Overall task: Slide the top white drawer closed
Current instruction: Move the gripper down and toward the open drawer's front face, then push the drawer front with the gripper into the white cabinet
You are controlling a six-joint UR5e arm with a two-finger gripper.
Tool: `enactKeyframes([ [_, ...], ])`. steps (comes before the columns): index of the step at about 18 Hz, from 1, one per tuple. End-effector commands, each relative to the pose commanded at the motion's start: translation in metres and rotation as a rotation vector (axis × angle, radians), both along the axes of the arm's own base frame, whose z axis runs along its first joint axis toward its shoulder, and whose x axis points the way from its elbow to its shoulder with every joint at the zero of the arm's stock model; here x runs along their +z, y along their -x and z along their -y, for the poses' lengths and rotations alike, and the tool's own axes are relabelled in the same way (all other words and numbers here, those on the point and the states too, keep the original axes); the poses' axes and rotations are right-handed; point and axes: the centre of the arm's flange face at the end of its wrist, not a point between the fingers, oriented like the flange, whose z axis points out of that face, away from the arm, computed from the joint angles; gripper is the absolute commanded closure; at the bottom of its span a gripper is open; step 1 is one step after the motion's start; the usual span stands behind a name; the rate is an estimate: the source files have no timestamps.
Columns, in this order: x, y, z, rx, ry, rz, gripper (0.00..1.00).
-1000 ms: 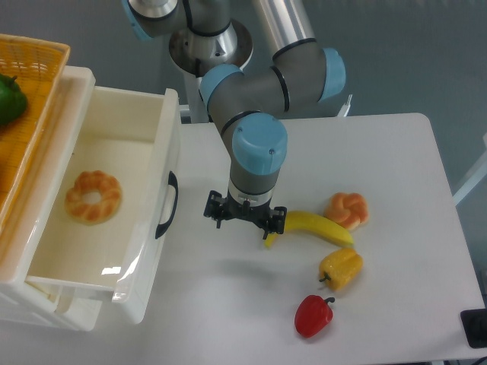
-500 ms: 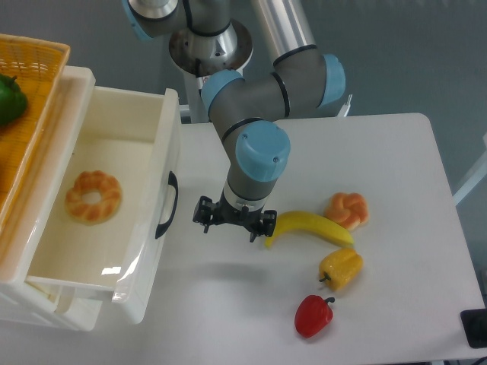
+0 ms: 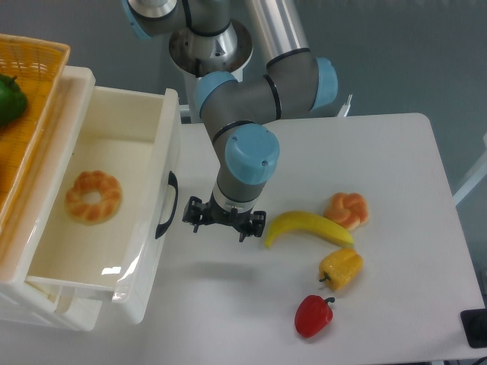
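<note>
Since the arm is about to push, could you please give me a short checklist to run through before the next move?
1. top white drawer open, needs closing: ok.
2. Doughnut lies fully inside, below the rim: ok.
3. Path between pincer and black handle free of objects: ok.
4. Pincer touching the drawer front: not ok, a gap remains.
5. Banana clear of the pincer: ok.
6. Pincer jaws open or shut: open.

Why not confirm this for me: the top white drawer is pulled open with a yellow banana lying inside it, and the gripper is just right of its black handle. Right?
One thing is wrong. The camera view shows a ring-shaped pastry inside the top white drawer, not a banana. The banana lies on the table. The drawer is pulled open, and the gripper is just right of the black handle.
</note>
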Motion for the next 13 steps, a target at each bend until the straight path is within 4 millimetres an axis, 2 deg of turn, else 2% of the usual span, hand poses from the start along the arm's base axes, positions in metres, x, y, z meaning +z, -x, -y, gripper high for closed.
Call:
enactKeyframes([
  [13,0.004,-0.012,-0.007,-0.02,-0.006,-0.004,0.0],
])
